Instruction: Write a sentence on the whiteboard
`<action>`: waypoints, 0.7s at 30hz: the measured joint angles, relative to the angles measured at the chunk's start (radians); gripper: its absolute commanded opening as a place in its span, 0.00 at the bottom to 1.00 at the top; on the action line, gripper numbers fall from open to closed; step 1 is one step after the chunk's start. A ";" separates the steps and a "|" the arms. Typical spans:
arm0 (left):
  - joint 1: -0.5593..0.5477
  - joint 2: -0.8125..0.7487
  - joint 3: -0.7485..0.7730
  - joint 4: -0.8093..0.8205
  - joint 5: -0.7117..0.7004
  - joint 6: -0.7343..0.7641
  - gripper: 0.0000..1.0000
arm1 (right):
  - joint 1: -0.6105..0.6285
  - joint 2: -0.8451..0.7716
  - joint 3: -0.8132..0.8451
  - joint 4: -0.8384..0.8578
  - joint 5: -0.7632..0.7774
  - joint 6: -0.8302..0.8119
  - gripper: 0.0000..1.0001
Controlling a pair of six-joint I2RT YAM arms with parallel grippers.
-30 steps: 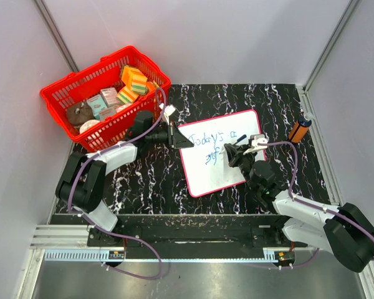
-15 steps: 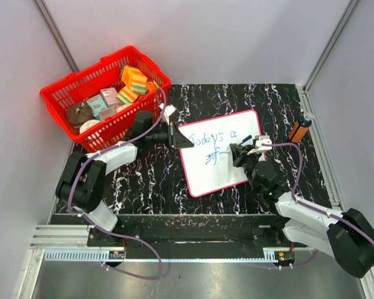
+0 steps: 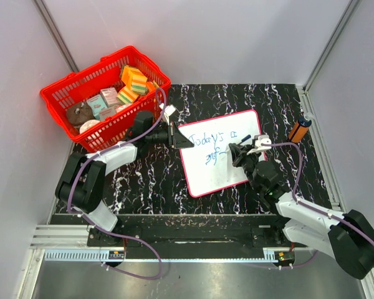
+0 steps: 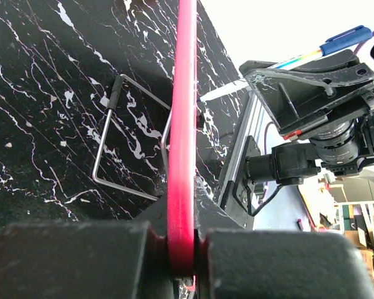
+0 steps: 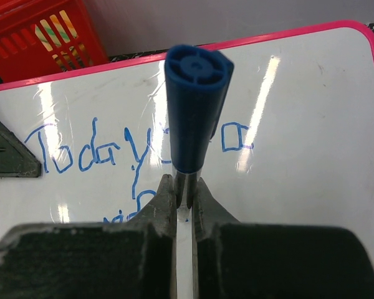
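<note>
The whiteboard (image 3: 213, 175) is held up at a slant over the dark, white-veined worktop (image 3: 146, 184) in the middle of the overhead frame, turned slightly askew so its upper right corner reaches toward the back. The sentence (image 3: 207, 141) runs across the board's upper part in thin blue strokes. It begins with "Today", goes on to a small "a" further right, and has a few more marks on a second line below that are too small to read. The left hand (image 3: 176, 136) sits at the board's upper left corner. In its own camera the left hand (image 4: 182, 249) is shut tight on the red-pink rim (image 4: 182, 124), which runs up the frame between the two fingers, with a bent wire stand (image 4: 121, 140) lying on the worktop to the left of it. The right hand (image 3: 238, 153) is over the middle right of the board, and from the wrist its fingers (image 5: 168, 202) are pinched closed on a blue marker (image 5: 196, 106). The capped blue end of the marker points toward the lens and hides the letters just after "Today". A red basket (image 3: 106, 132) holding coloured sponges and small boxes (image 3: 134, 80) stands at the upper left. An orange cylinder with a dark cap (image 3: 300, 129) stands near the right edge, apart from the board.
</note>
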 measured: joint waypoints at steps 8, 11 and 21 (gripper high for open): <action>-0.001 0.000 0.000 0.000 0.000 0.000 0.00 | 0.000 0.030 0.013 0.002 -0.003 -0.001 0.00; -0.001 0.000 0.000 0.000 0.000 0.000 0.00 | 0.000 0.030 0.019 0.005 -0.003 -0.001 0.00; -0.001 0.000 0.000 0.000 0.000 0.000 0.00 | 0.000 0.064 0.044 0.030 -0.003 -0.001 0.00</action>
